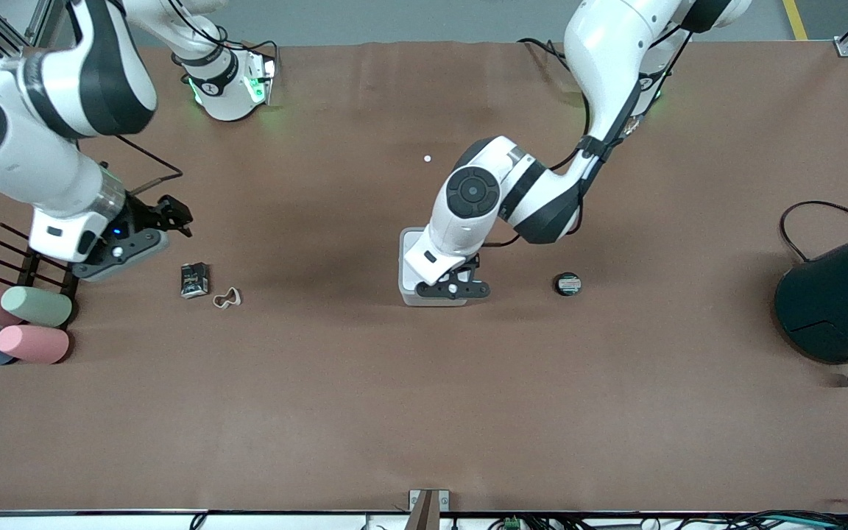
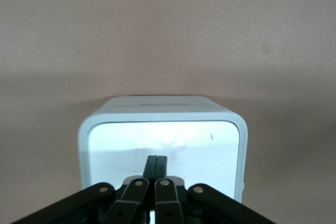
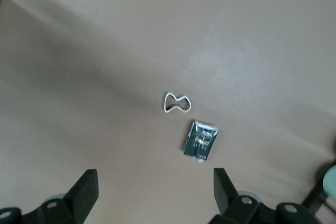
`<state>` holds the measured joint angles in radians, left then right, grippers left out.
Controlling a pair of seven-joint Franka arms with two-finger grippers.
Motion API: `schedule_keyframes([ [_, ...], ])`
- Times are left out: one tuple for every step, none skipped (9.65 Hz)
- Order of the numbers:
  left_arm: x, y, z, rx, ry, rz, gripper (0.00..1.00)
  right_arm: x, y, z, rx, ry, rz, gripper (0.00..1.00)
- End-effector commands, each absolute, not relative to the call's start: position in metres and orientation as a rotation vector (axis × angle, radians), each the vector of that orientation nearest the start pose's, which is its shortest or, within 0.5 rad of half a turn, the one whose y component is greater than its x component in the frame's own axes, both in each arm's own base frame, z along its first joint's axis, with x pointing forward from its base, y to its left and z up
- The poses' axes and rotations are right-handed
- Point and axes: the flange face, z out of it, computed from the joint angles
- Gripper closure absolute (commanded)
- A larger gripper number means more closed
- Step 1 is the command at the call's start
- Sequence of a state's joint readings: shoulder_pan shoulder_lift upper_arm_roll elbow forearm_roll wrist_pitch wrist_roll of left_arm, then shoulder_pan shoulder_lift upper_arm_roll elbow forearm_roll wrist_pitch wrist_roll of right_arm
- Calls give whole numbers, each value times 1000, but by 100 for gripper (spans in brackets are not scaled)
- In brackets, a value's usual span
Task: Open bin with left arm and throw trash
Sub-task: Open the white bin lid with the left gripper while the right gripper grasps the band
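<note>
The bin (image 1: 408,254) stands mid-table, a small white-grey box whose lid lies flat. My left gripper (image 1: 454,288) is shut and empty, over the edge of the bin nearer the front camera. In the left wrist view its fingertips (image 2: 156,157) are together just over the lid of the bin (image 2: 163,124). The dark foil packet (image 1: 194,280) and pale loop (image 1: 226,298) lie toward the right arm's end. The black disc (image 1: 567,284) lies beside the bin toward the left arm's end. My right gripper (image 1: 171,216) is open over the table by the packet (image 3: 200,140) and loop (image 3: 177,103).
Several pastel cylinders (image 1: 12,324) lie by a black rack (image 1: 23,258) at the right arm's end. A large dark teal cylinder (image 1: 836,302) with a cable lies at the left arm's end. A tiny white speck (image 1: 427,157) lies farther from the front camera than the bin.
</note>
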<state>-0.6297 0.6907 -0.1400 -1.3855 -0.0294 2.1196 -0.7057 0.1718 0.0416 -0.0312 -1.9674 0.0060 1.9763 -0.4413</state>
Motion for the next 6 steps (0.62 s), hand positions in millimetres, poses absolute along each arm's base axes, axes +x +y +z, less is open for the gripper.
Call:
schedule_keyframes([
  [543,-501,304,-3236,33,34,100,555,75,405,-2886,-1155,31,3],
  [544,-501,298,-3223,43,18,100,558,74,383,-2838,-1162,17,3],
  [545,-502,293,-3228,44,5,100,563,72,362,-2776,-1232,-22,3],
  [546,-501,289,-3227,42,4,100,567,69,339,-2719,-1345,-23,3],
  [547,-503,284,-3237,41,-11,100,570,65,319,-2697,-1388,-8,3],
  [547,-503,280,-3236,43,-7,100,570,65,300,-2670,-1423,28,3],
])
